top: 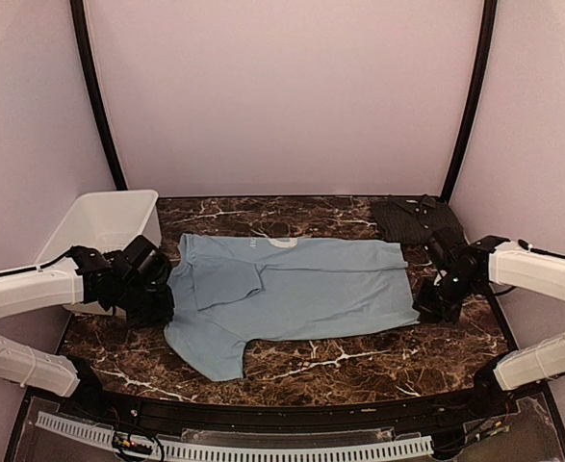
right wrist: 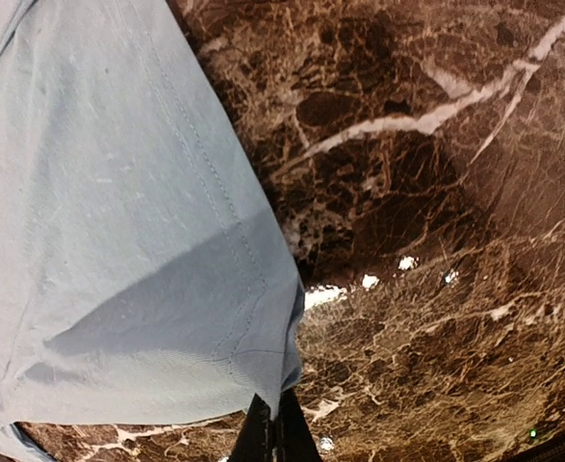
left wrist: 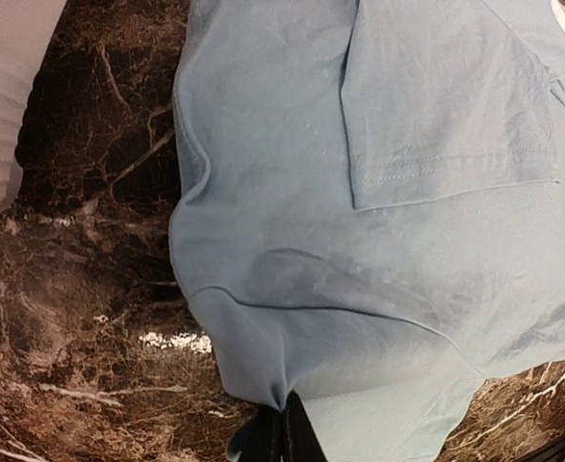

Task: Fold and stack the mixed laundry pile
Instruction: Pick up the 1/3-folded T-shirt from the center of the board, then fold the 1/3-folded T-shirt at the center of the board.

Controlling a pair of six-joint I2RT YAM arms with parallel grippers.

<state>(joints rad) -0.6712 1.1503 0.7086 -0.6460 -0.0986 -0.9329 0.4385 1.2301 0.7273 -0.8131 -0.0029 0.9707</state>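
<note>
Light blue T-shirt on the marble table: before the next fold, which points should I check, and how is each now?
1. Left end effector shut on the edge of the light blue short-sleeved T-shirt: ok.
2. Right end effector shut on its hem corner: ok.
3. Both sleeves folded in: not ok; one lies over the body, one sticks out toward the near edge.
4. T-shirt body spread out on the dark marble table: ok.
5. Black pinstriped collared shirt apart from the T-shirt: cannot tell; they lie close.
6. White plastic bin apart from the T-shirt: ok.
</note>
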